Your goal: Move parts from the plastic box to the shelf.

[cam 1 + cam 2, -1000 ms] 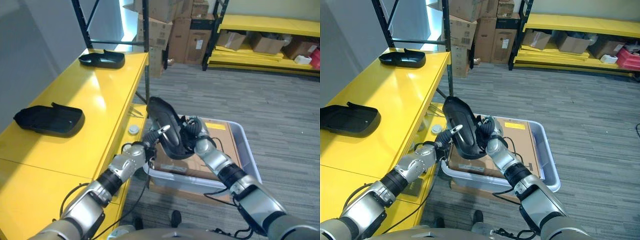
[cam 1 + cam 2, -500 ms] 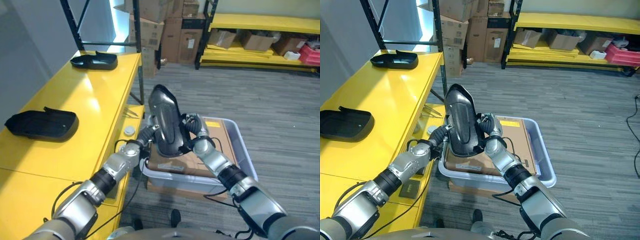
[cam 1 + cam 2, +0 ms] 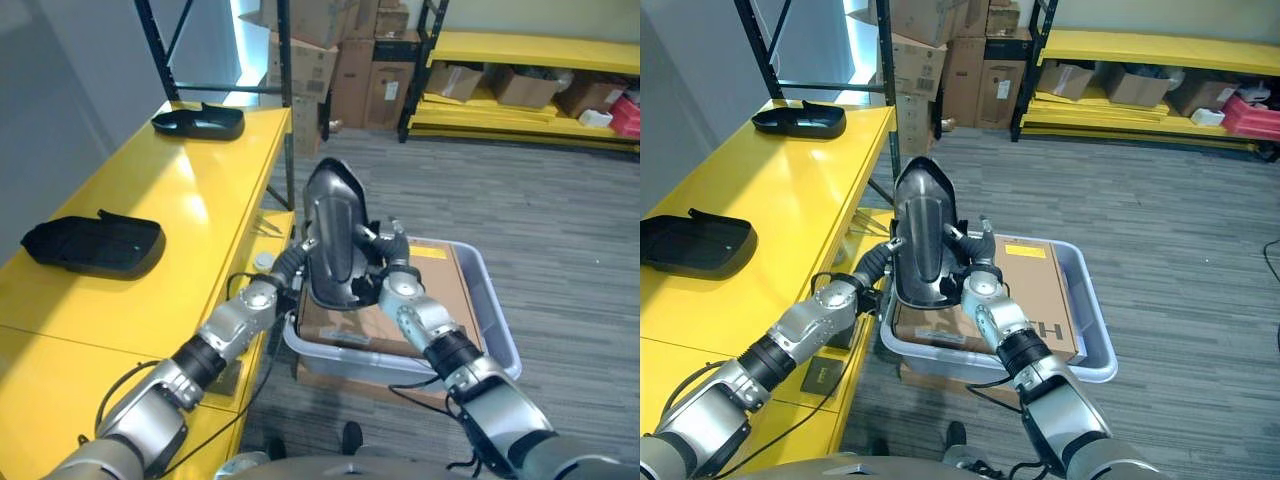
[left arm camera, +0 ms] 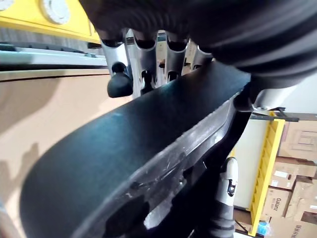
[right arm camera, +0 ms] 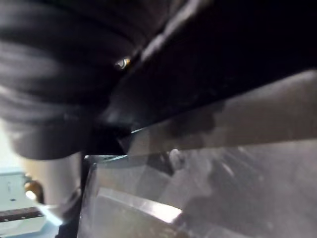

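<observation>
Black moulded part (image 3: 332, 238) held upright above grey plastic box (image 3: 497, 320), clamped between left hand (image 3: 292, 262) and right hand (image 3: 385, 262), left fingers curled on its edge, right fingers opening. Risk: slipping during swing toward yellow shelf (image 3: 175, 215), or clipping black upright (image 3: 288, 95).

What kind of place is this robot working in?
Probably a warehouse or stockroom: stacked cardboard boxes against the far wall, yellow storage racks with dark uprights, and moulded black parts laid out on a yellow shelf.
</observation>
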